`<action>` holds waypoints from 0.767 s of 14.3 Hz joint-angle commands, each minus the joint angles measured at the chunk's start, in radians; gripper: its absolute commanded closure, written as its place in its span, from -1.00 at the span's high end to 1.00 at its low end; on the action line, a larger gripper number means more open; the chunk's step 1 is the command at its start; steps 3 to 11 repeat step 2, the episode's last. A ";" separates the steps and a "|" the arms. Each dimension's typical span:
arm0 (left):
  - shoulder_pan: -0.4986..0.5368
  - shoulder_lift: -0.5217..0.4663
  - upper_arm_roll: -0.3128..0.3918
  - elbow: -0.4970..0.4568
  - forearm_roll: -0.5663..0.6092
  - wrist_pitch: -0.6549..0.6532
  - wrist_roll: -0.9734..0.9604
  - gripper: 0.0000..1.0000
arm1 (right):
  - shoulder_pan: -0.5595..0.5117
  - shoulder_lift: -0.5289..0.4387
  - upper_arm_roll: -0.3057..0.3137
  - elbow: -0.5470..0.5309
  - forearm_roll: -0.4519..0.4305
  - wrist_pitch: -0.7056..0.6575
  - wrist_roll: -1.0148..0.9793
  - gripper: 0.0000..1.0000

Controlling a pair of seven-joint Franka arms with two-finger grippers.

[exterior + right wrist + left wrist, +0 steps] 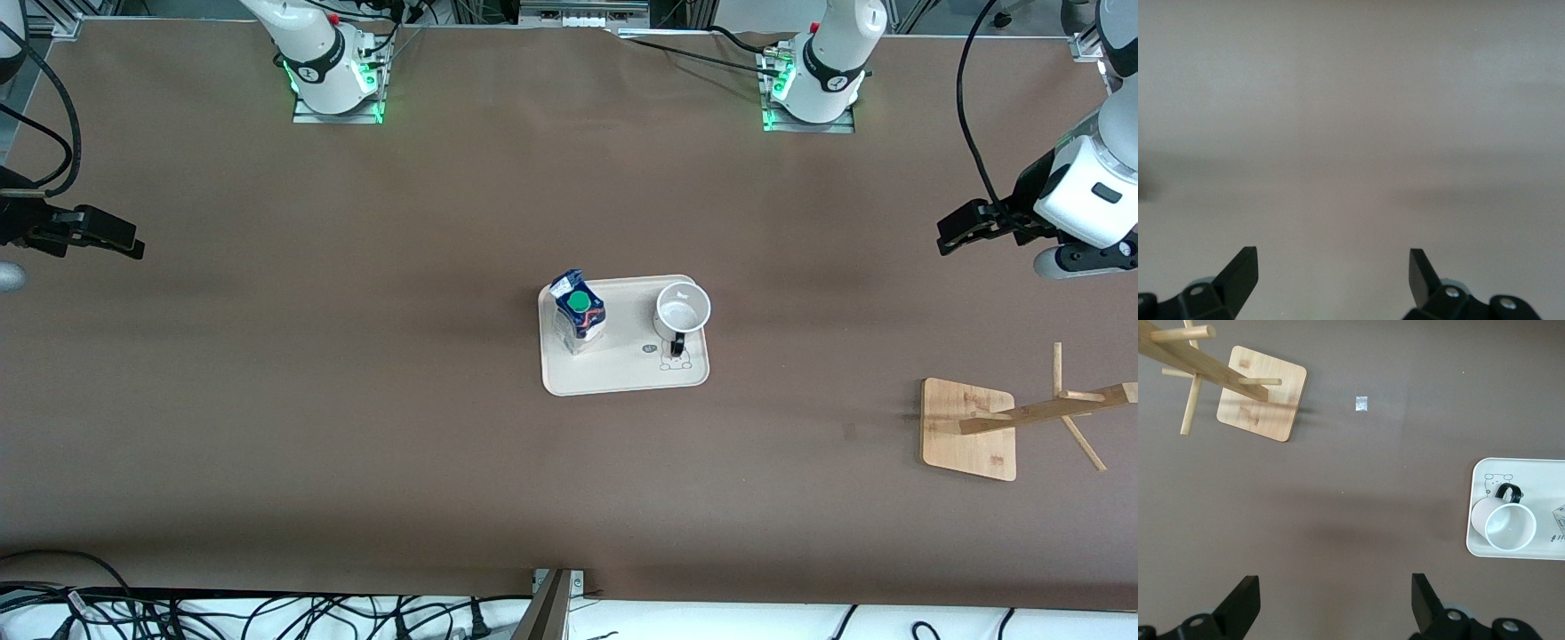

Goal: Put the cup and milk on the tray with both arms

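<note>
The cream tray (622, 373) lies in the middle of the table. The milk carton (578, 313) stands upright on the tray's end toward the right arm. The white cup (682, 311) stands upright on the tray's end toward the left arm, its black handle toward the front camera. Cup (1503, 523) and tray (1538, 470) also show in the left wrist view. My left gripper (956, 233) is open and empty, up over bare table at the left arm's end; its own view shows it too (1336, 590). My right gripper (120, 240) is open and empty over bare table at the right arm's end (1333, 267).
A wooden rack (1031, 413) with a square base (969, 431) stands upright near the left arm's end, nearer the front camera than the tray; it shows in the left wrist view (1261, 393). A small pale mark (1361, 403) is on the table beside it. Cables run along the table's front edge.
</note>
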 commanded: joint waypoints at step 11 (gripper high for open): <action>0.013 -0.013 -0.003 -0.005 0.005 0.002 0.120 1.00 | -0.010 -0.010 0.006 -0.007 0.013 0.001 0.009 1.00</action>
